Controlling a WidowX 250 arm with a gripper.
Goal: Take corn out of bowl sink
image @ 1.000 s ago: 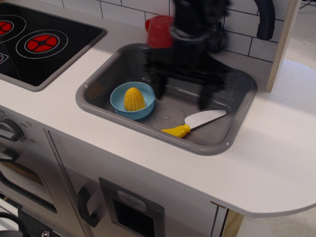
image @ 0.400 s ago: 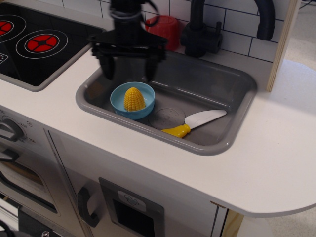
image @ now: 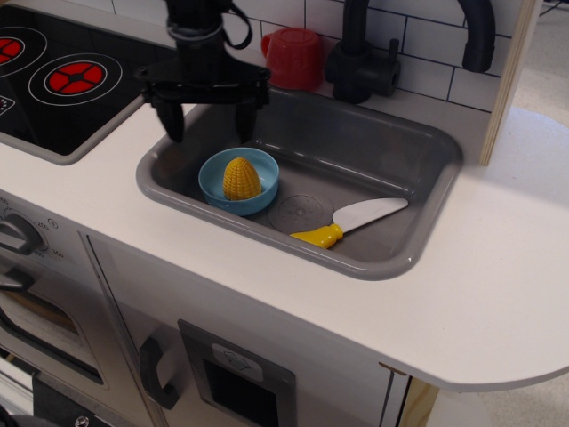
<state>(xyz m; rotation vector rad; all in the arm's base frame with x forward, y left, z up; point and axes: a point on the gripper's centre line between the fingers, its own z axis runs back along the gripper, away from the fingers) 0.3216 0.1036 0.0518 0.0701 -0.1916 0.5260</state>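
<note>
The yellow corn [image: 241,178] stands upright in the light blue bowl [image: 214,166] at the left end of the grey sink [image: 391,142]. My black gripper [image: 210,130] hangs open and empty above the sink's back left rim, behind the bowl and slightly left of it. Its two fingers point down, one [image: 175,123] over the counter edge and the other just inside the basin. It touches neither the corn nor the bowl.
A white knife with a yellow handle [image: 348,222] lies in the sink's right half, beside the embossed drain [image: 300,212]. A red cup [image: 294,57] and a black tap [image: 359,53] stand behind the sink. A black stove top [image: 71,80] lies to the left.
My gripper has swept left across the sink, from above its middle to above the back left rim near the bowl. It stays open. The corn, bowl and knife have not moved.
</note>
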